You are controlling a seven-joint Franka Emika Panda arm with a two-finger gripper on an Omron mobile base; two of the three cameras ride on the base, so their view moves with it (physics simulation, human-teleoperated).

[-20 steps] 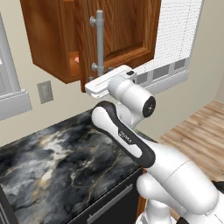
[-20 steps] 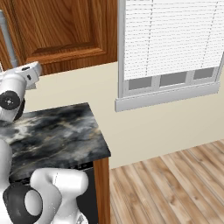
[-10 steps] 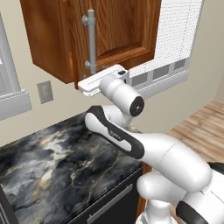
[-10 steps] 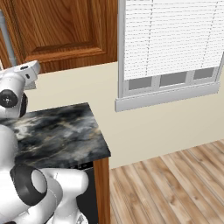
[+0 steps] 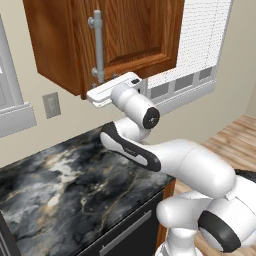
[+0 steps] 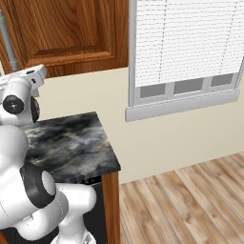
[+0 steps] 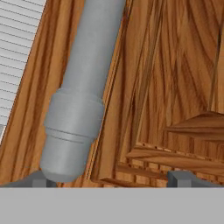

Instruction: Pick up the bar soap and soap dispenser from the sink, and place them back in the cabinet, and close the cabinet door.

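Gripper (image 7: pixel 107 178) jaws are spread wide with nothing between them; in the hand view the two dark fingertips (image 7: pixel 181 178) sit far apart at the bottom, one under the end of the handle (image 7: pixel 78 98), the other under the raised panel of the cabinet door (image 7: pixel 175 83). Hand is right up against the door face, at the lower end of the silver bar handle; can't tell from the pictures whether a finger actually touches the bar. In the left base view the white hand (image 5: pixel 107 91) sits just below the handle (image 5: pixel 97 47), at the bottom edge of the cabinet door (image 5: pixel 135 30), with the arm reaching in from the lower right, beside the marble counter (image 5: pixel 75 185). Door looks swung nearly flush against the reddish-brown cabinet (image 5: pixel 52 50); cabinet interior isn't visible. In the right base view the hand (image 6: pixel 28 76) is just under the door (image 6: pixel 71 28), with the handle (image 6: pixel 7 43) directly above it, and the counter (image 6: pixel 66 143) below. Window with white blinds (image 6: pixel 186 43) is on the wall just beside the cabinet, away from the handle side. A wall outlet (image 5: pixel 51 104) sits below the cabinet, above the counter. Bar soap, soap dispenser and sink: location can't be told from these pictures.
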